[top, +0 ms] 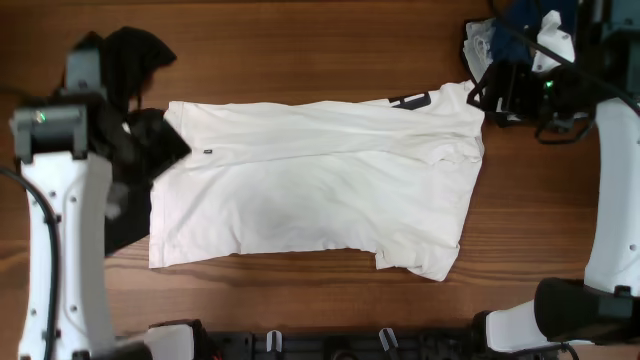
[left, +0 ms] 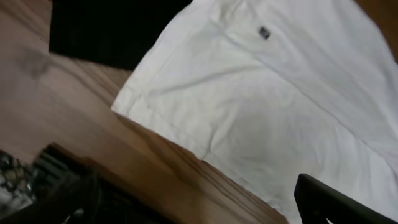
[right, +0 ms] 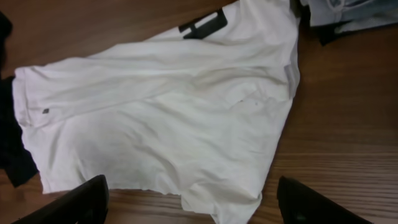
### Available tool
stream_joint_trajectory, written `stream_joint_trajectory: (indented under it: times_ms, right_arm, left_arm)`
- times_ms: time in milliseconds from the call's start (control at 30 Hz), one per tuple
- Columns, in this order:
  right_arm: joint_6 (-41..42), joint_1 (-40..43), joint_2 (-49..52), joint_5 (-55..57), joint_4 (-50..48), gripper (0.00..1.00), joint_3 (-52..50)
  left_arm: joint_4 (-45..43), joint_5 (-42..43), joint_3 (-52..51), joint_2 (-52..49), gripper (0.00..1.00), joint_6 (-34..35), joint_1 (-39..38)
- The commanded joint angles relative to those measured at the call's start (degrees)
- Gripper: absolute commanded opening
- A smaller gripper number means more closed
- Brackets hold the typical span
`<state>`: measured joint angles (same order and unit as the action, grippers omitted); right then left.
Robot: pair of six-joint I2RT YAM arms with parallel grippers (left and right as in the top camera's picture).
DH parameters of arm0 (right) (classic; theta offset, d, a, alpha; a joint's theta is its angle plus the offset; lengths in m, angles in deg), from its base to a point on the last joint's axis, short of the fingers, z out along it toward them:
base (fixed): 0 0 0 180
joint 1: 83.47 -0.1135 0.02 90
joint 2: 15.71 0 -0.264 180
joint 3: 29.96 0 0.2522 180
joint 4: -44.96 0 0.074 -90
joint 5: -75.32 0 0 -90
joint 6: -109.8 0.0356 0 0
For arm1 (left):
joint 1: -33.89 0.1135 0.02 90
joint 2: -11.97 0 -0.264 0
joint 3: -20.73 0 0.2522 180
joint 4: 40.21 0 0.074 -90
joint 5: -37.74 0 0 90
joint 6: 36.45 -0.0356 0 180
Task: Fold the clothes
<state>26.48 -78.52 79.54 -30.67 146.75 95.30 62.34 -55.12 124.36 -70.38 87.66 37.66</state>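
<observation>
A white T-shirt [top: 320, 190] lies folded lengthwise across the middle of the wooden table. It has a black print [top: 410, 100] at its far right corner and a small dark tag [top: 205, 152] near its left end. My left gripper [top: 165, 140] hovers over the shirt's left end, open and empty. The left wrist view shows the shirt's left end. My right gripper [top: 485, 95] is above the shirt's far right corner, open and empty. Its fingers [right: 191, 186] frame the shirt [right: 168, 112] from above.
A black garment [top: 135, 50] lies at the far left and reaches under the shirt's left edge [left: 112, 31]. A pile of grey, blue and white clothes [top: 495, 35] sits at the far right corner [right: 348, 12]. Bare wood [top: 540, 220] lies to the right of the shirt.
</observation>
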Motion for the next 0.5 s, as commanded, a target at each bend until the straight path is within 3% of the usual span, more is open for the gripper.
stream_joint_trajectory:
  times_ms: [0,167,333,467]
  right_arm:
    - [1.46,-1.2,0.11,1.77,-2.38,0.87,-4.63]
    - [2.43,-2.25,0.11,1.77,-6.88,0.87,-9.4]
    - [2.54,-3.91,0.13,1.77,-9.79,0.87,-12.39]
    - [2.71,-6.01,0.13,1.81,-10.03,0.87,-12.96]
  left_arm:
    - [-4.07,0.24,-13.84,8.13,1.0,15.17,0.2]
    - [-17.14,0.24,-35.65,21.07,0.99,28.46,0.22]
    - [-30.29,-0.63,-49.66,27.34,0.95,30.69,0.26]
    - [-33.83,-4.17,-54.88,25.03,0.95,33.07,0.35]
